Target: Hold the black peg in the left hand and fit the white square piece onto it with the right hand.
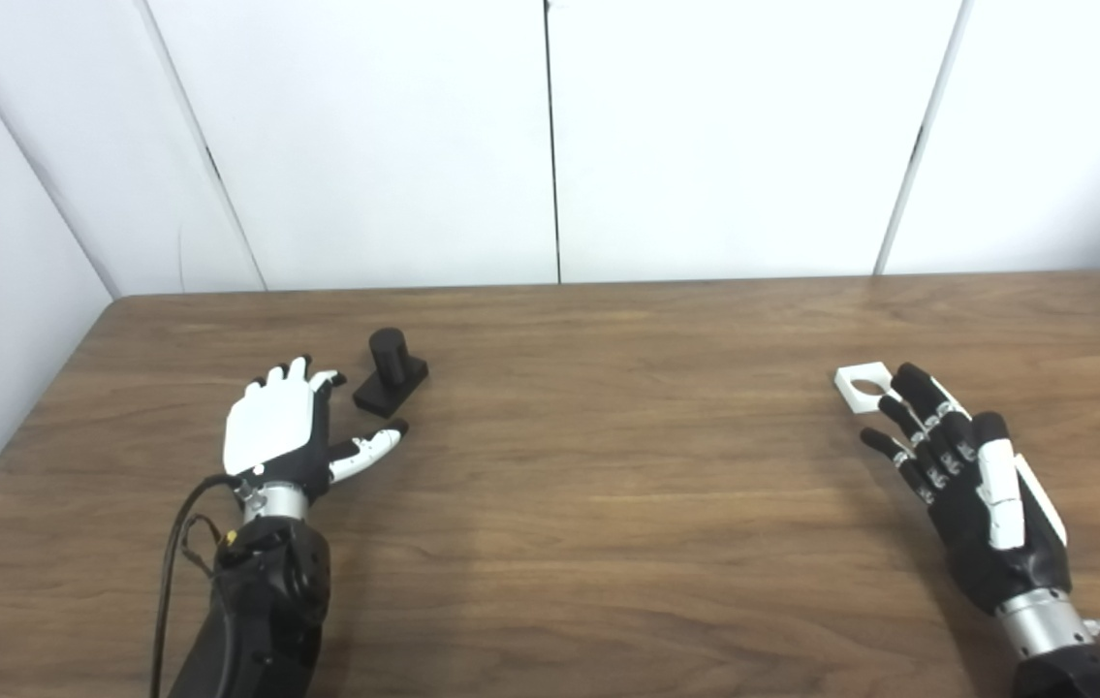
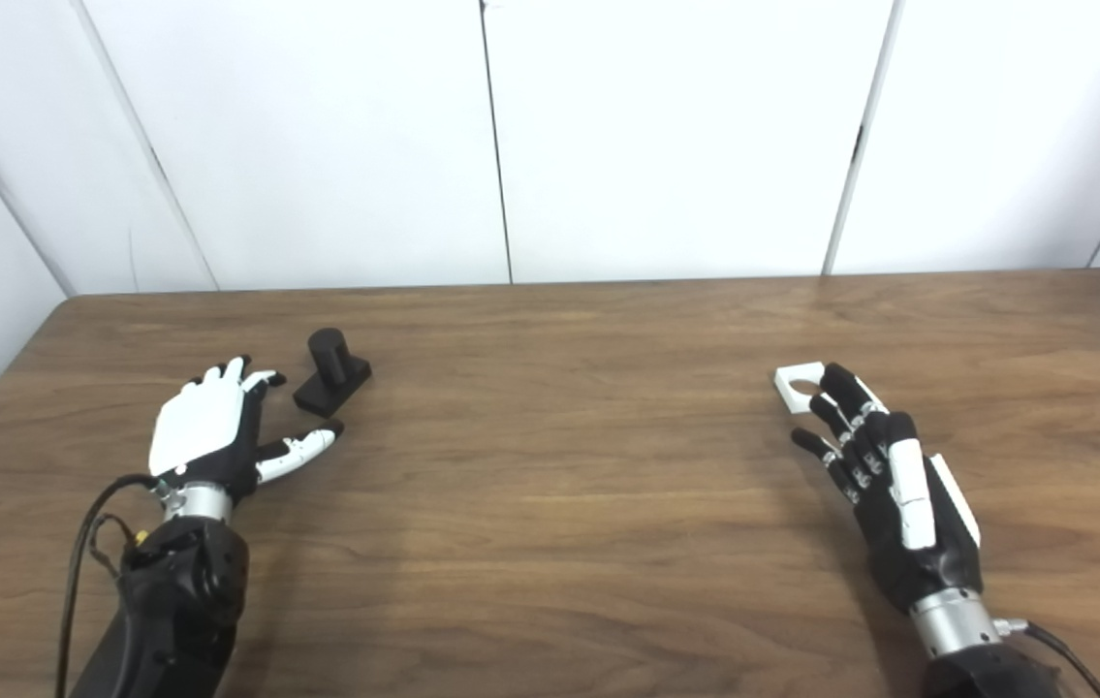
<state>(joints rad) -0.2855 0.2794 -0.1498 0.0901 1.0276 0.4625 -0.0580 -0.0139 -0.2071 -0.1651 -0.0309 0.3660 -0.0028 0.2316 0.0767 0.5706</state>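
Nearest the camera, both arms come in over the wooden table (image 1: 608, 543). The left hand (image 1: 283, 431) lies spread and holds nothing, thumb out toward the black peg (image 1: 391, 372), which stands upright just beyond its fingertips. The right hand (image 1: 966, 485) is also spread and empty, its fingertips at the edge of the white square piece (image 1: 864, 387), which lies flat.

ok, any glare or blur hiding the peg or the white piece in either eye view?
Left eye view: black peg sharp, soft shadows, mild sheen on the table. Right eye view: white square piece slightly soft but its hole is readable, fingers of the right hand overlapping its near edge.
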